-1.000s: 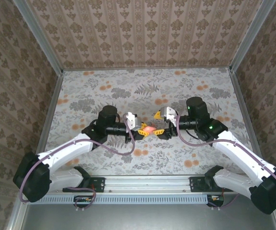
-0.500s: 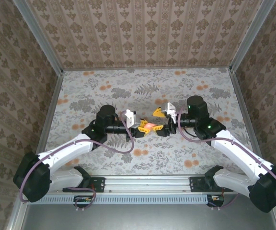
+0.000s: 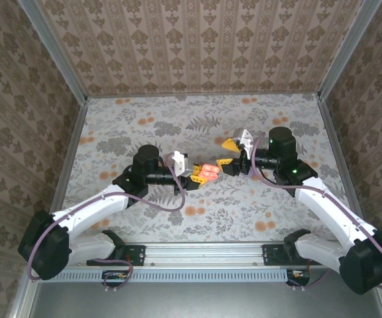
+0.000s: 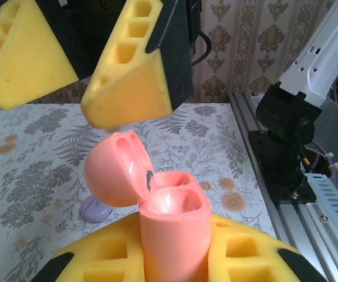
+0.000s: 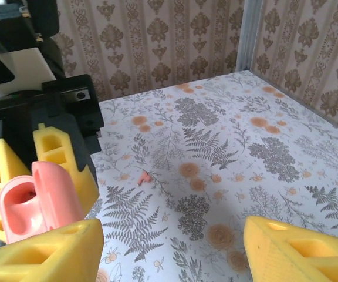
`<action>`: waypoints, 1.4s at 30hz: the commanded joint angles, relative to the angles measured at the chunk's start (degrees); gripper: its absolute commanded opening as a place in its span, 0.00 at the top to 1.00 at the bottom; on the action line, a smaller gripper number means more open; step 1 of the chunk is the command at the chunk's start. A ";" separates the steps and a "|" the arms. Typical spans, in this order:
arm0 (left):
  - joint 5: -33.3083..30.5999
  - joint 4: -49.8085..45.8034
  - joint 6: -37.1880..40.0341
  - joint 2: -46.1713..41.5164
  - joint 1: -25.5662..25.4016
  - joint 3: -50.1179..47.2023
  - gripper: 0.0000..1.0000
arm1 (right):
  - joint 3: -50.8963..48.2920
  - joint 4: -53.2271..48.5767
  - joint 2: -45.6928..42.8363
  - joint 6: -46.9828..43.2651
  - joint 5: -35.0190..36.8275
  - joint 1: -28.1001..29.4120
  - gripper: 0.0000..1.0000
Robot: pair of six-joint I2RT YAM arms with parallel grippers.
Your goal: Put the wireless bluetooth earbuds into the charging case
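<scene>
The coral-pink charging case (image 4: 175,232) stands upright between the yellow pads of my left gripper (image 4: 175,261), which is shut on its body. Its lid (image 4: 113,170) is flipped open to the left, and both wells inside look bare. From above, the case (image 3: 209,173) sits at the tip of the left gripper (image 3: 199,175). My right gripper (image 3: 231,157) hangs just right of it, open and holding nothing. In the right wrist view the case (image 5: 37,202) is at the left edge, beside the right gripper (image 5: 172,252). One tiny coral earbud (image 5: 144,176) lies on the floral tabletop beyond those fingers.
A small purple rounded object (image 4: 95,208) lies on the table under the open lid. The right gripper's yellow fingers (image 4: 134,70) hang close above the case. Patterned walls with metal posts (image 5: 248,35) close in the table. The right arm's base (image 4: 286,135) stands by the near rail.
The right gripper has drawn back from the case, to the right and farther away. The case's lid now stands open. The left gripper has kept its hold and barely moved.
</scene>
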 commanded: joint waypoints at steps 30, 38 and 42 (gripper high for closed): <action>-33.83 -18.31 -24.19 -18.89 27.24 -7.06 0.85 | 32.15 -36.45 27.17 41.42 24.27 13.33 0.52; -31.16 -23.43 -25.82 -20.11 39.38 -7.84 0.85 | 47.54 -42.97 45.23 44.35 26.91 21.13 0.53; -30.81 -25.58 -25.77 -21.00 43.70 -7.46 0.85 | 54.51 -43.49 52.82 45.19 27.80 23.97 0.53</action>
